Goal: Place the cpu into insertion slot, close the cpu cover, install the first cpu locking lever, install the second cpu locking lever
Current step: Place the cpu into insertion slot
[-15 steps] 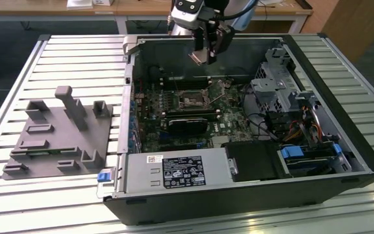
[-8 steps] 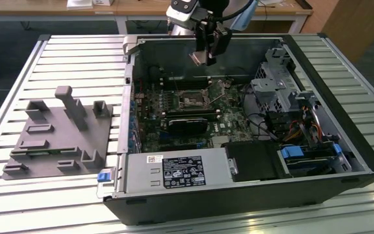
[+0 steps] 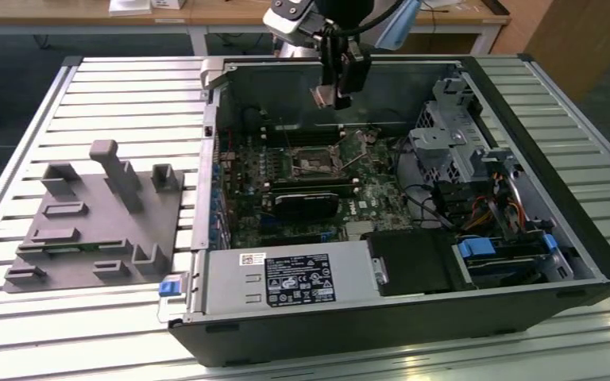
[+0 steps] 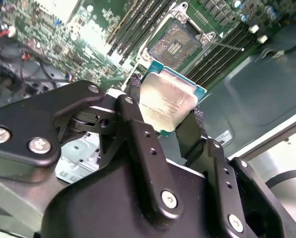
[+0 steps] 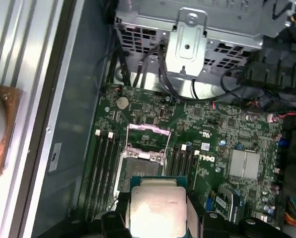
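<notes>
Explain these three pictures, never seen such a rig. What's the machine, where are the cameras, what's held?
This is one robot arm with a two-fingered claw. The exterior view looks from off the arm at an open PC case lying on a slatted table, with a grey fixture on that view's left. Both wrist views come from cameras riding on the arm, looking past the claw at the motherboard. The claw is shut on the cpu, a flat silver chip, held above the board. The socket is bare, so the chip is not yet placed.
</notes>
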### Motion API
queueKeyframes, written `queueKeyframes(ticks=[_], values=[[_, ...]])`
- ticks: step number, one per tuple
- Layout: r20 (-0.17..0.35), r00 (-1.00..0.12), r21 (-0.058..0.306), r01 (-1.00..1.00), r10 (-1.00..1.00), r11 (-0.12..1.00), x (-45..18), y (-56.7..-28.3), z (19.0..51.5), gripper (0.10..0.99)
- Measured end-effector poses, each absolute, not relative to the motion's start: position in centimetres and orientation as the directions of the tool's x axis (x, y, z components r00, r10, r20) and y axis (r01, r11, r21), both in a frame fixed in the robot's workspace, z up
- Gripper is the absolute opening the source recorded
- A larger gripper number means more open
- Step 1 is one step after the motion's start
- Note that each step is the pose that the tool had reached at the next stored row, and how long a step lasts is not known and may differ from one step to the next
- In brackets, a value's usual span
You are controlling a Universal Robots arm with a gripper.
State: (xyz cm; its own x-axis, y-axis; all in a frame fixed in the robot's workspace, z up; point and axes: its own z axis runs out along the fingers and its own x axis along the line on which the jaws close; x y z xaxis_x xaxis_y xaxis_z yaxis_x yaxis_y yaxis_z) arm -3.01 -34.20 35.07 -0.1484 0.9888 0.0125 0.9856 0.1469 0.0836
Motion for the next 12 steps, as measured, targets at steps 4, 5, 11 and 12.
queueKeyframes(ticks=[4,5,11,12], values=[[0.012,-0.077,0.084,0.994,0.997,0.076,-3.01,-34.20,34.92,0.537],[0.012,-0.059,0.084,0.995,0.998,0.058,-3.01,-34.20,34.88,0.537],[0.005,-0.019,0.083,0.996,1.000,0.019,-3.01,-33.69,34.53,0.537],[0.005,-0.019,0.083,0.996,1.000,0.019,-3.01,-33.52,34.45,0.537]])
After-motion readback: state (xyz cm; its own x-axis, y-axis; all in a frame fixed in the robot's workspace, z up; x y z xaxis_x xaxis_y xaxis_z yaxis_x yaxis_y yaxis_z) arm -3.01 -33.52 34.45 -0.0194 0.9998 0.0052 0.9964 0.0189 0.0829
